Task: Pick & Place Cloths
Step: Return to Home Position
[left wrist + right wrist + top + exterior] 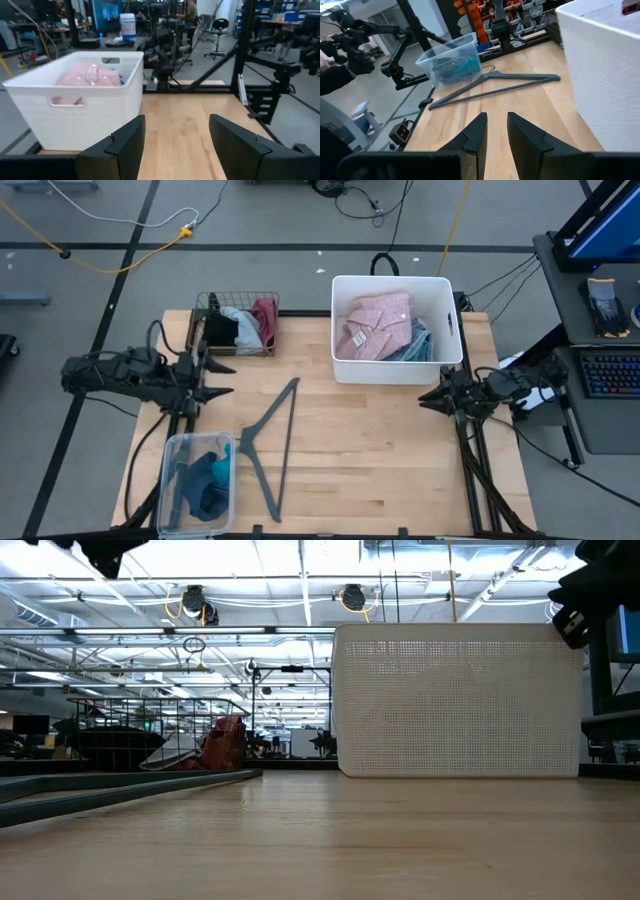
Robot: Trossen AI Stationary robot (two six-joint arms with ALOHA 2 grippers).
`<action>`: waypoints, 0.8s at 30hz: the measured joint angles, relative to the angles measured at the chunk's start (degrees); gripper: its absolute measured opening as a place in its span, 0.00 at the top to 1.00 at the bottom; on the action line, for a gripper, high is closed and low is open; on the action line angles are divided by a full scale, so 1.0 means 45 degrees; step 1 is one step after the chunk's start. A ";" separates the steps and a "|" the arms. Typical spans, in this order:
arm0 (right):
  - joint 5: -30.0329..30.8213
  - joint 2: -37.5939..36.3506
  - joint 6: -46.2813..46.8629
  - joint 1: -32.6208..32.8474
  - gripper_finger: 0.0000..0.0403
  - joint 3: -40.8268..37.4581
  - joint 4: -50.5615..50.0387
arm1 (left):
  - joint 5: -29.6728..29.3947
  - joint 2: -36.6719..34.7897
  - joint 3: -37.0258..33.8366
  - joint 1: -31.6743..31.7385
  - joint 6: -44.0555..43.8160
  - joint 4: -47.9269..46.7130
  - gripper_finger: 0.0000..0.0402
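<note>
The left gripper (pixel 232 378) hangs over the left edge of the wooden table (pixel 370 450), between the wire basket (pixel 238 295) and the clear plastic box (pixel 170 480). Its jaws stand wide apart and empty, as the left wrist view (pixel 177 120) shows. The right gripper (pixel 424 399) sits at the right edge, just nearer than the white bin (pixel 396 278). Its fingers (pixel 475 135) are drawn close with only a narrow gap between them and hold nothing.

The pink shirt (pixel 375 320), its white tag (pixel 360 337) facing up, lies in the white bin at the far right. It rests on top of the blue striped shirt (pixel 418 345), which shows at its right. At the far left, the wire basket holds a black piece (pixel 220 330), a grey piece (pixel 243 328) and a maroon piece (pixel 265 315), side by side. The clear plastic box at the near left holds teal and dark blue pieces (pixel 205 480). A thin grey hanger (pixel 270 430) lies flat on the table just right of that box.
</note>
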 joint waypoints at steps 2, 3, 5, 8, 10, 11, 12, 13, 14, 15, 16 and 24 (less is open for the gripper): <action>-0.0053 0.0005 0.0009 0.0001 0.84 0.0000 -0.0047 | 0.0171 -0.0120 -0.0468 -0.0001 -0.0107 0.0377 0.44; -0.0026 0.0005 0.0066 0.0001 0.84 0.0000 -0.0049 | 0.0188 -0.0229 -0.0722 -0.0005 -0.0128 0.0664 0.44; 0.0018 0.0005 0.0406 0.0001 0.84 0.0000 -0.0045 | 0.0272 -0.0580 -0.1279 -0.0002 -0.0023 0.1214 0.44; 0.0022 0.0005 0.1141 0.0001 0.84 0.0000 -0.0050 | 0.0382 -0.1323 -0.2021 -0.0002 0.0022 0.1747 0.44; 0.0016 0.0005 0.1496 0.0001 0.84 0.0000 -0.0053 | 0.0386 -0.1898 -0.2408 -0.0002 -0.0038 0.1751 0.44; 0.0006 0.0005 0.1549 0.0001 0.84 0.0000 -0.0066 | 0.0382 -0.2174 -0.2579 0.0000 -0.0099 0.1750 0.44; -0.0002 0.0005 0.1571 0.0001 0.84 0.0000 -0.0118 | 0.0391 -0.2456 -0.2714 0.0000 -0.0084 0.1739 0.44; -0.0007 0.0005 0.1577 0.0001 0.84 0.0000 -0.0192 | 0.0404 -0.2748 -0.2836 -0.0003 -0.0028 0.1690 0.44; -0.0007 0.0005 0.1581 0.0001 0.84 0.0000 -0.0254 | 0.0465 -0.3024 -0.2956 0.0000 0.0059 0.1639 0.44; -0.0002 0.0005 0.1581 0.0001 0.84 0.0000 -0.0264 | 0.0539 -0.3304 -0.3042 -0.0001 0.0161 0.1534 0.44; -0.0008 0.0005 0.1560 0.0001 0.84 0.0000 -0.0263 | 0.0615 -0.3591 -0.3111 -0.0002 0.0238 0.1358 0.44; -0.0002 -0.0100 -0.0828 0.0001 0.84 -0.0023 0.0036 | 0.1579 -0.4080 -0.3134 -0.0005 0.0425 0.0564 0.44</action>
